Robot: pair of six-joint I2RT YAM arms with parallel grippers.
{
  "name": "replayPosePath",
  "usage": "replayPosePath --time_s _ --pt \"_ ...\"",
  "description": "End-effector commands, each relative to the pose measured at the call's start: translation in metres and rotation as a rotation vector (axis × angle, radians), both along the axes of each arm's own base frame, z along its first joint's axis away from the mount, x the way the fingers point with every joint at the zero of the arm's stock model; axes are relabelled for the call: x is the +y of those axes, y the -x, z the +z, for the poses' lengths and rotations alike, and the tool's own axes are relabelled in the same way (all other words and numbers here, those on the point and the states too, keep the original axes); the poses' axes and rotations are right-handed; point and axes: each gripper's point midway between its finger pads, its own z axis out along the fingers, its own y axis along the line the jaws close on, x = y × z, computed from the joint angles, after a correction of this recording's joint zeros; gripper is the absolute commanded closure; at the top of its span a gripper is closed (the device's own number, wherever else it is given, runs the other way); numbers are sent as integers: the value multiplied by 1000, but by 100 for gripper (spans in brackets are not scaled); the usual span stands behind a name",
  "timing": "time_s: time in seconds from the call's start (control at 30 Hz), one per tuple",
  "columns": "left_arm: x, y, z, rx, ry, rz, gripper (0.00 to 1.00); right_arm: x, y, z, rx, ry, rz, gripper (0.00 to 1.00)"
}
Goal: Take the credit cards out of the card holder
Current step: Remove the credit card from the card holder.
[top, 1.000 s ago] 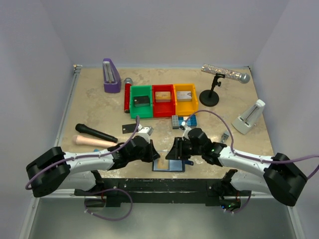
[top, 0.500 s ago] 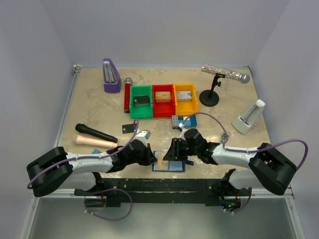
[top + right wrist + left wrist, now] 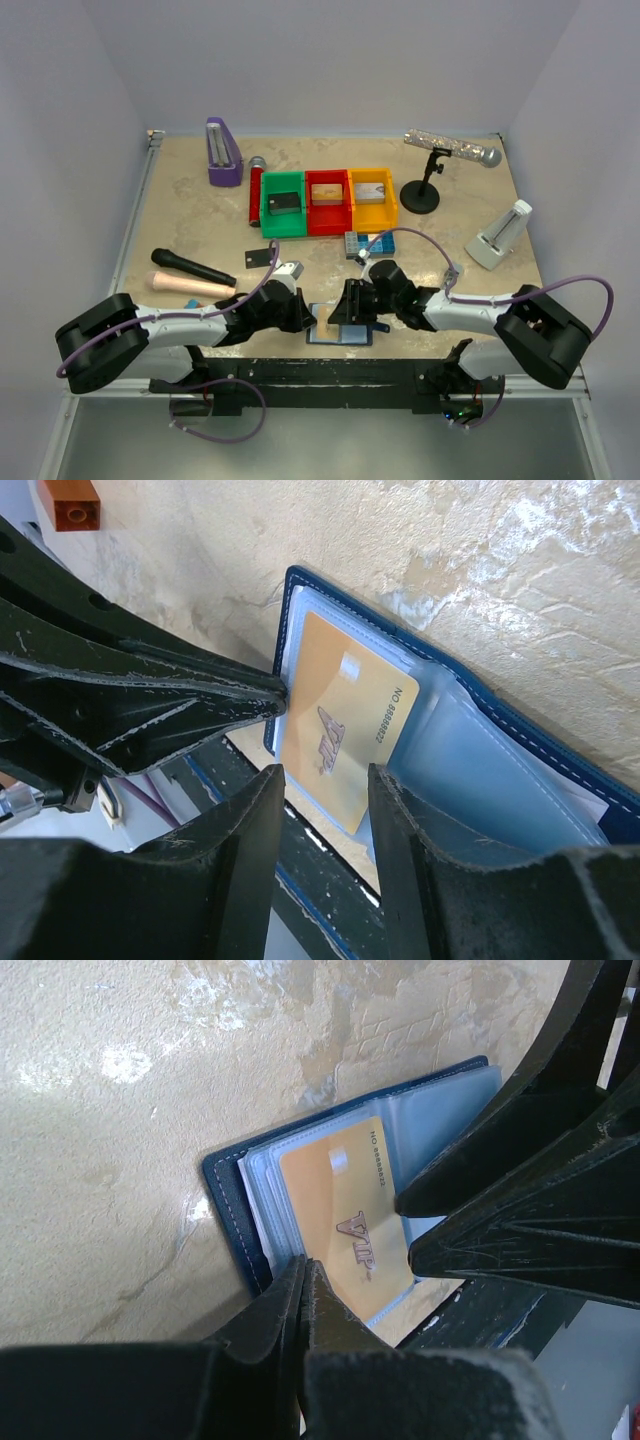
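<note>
Navy-blue card holder open and flat on the tan stone-patterned table, low and centre in the overhead view, just above the black front rail. Pale blue-grey clear pockets fanned inside. Gold-tan credit card marked VIP partly out of a pocket, mid-frame in the left wrist view, lying within the holder's outline. Left gripper at bottom centre there, jaws pressed together, tip against the card's lower left edge; impossible to tell whether nipping it or only touching. Right gripper at the bottom of its own view, jaws apart, card showing through the gap; in the left wrist view, dark tips reaching in from the right to the card's opposite edge.
</note>
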Motion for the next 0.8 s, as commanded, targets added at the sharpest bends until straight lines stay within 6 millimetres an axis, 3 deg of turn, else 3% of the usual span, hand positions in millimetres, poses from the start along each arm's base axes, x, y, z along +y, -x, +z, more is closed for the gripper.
replayPosePath --time_s 0.0,0.4,0.77 --pt "5 -2 -5 -2 -14 20 100 -5 0 -3 -16 16 -11 55" --pt "12 2 -13 14 -10 41 100 -6 1 -5 -22 12 -10 53" --pt "13 6 -19 32 -4 38 100 9 3 15 -57 -142 13 53"
